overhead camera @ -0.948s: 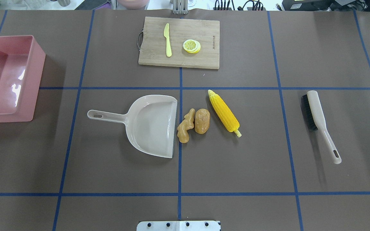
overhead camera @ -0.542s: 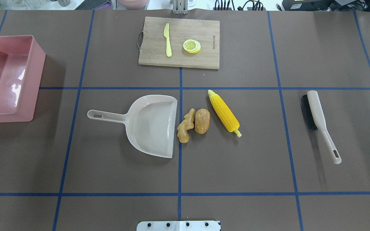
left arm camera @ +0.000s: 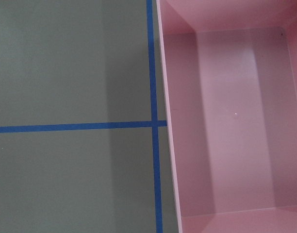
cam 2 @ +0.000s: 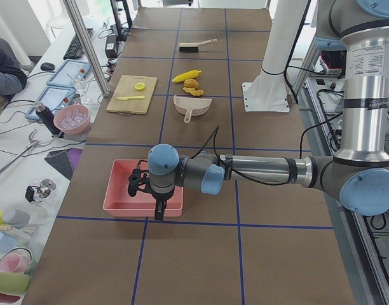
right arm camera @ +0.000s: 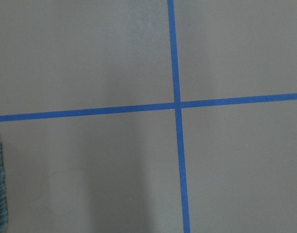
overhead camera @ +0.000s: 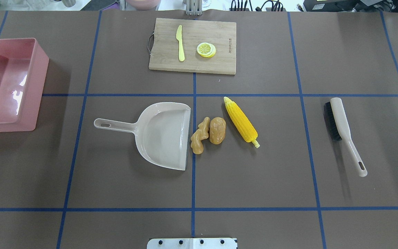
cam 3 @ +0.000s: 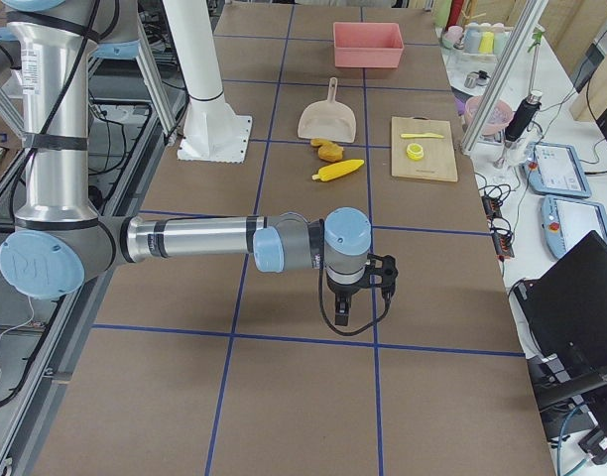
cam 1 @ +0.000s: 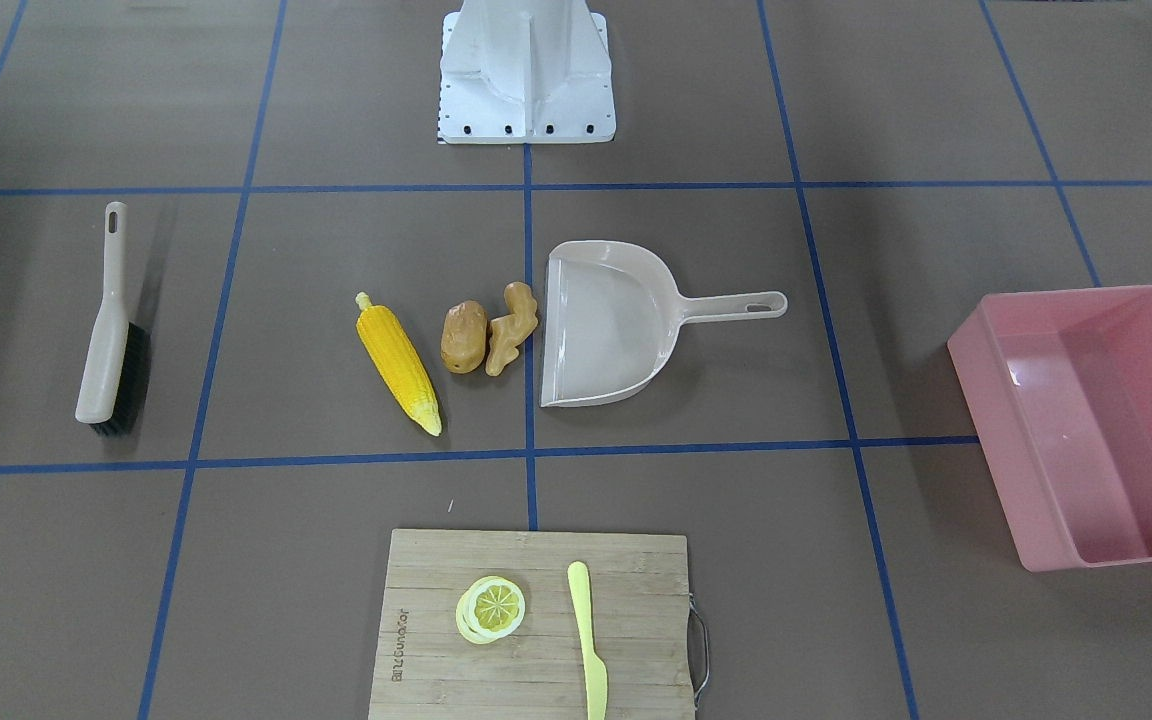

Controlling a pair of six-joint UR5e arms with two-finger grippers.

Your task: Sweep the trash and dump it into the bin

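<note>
A: Trash is lying mid-table. The ginger root [overhead camera: 199, 136] is touching the potato [overhead camera: 217, 130], and both are sitting just beside the dustpan's [overhead camera: 161, 135] open lip. The corn cob [overhead camera: 241, 121] is lying slanted, slightly apart, on the potato's other side.

B: Bin [overhead camera: 40, 90] is sitting well apart, at the robot's left end, beyond the dustpan's handle. The overhead view is cropping its outer side; the right side view is showing it whole.

A: Room for moving?

B: Open table [overhead camera: 254, 180] is running between handle and bin, and between corn and brush [overhead camera: 344, 133]. The cutting board [overhead camera: 192, 65], carrying knife [overhead camera: 180, 43] and lemon slices [overhead camera: 206, 49], is sitting past a tape line, at the far edge.

A: Arms?

B: They are showing in the side views only. The left gripper [cam 2: 137, 184] is hanging over the bin's edge, its wrist camera looking down along one pink wall. The right gripper [cam 3: 381, 275] is hanging over the table at the robot's right end, its camera catching a tape crossing and a sliver of dark bristles.

A: Finger spread, any hold?

B: Both are wide open, holding nothing.
</note>
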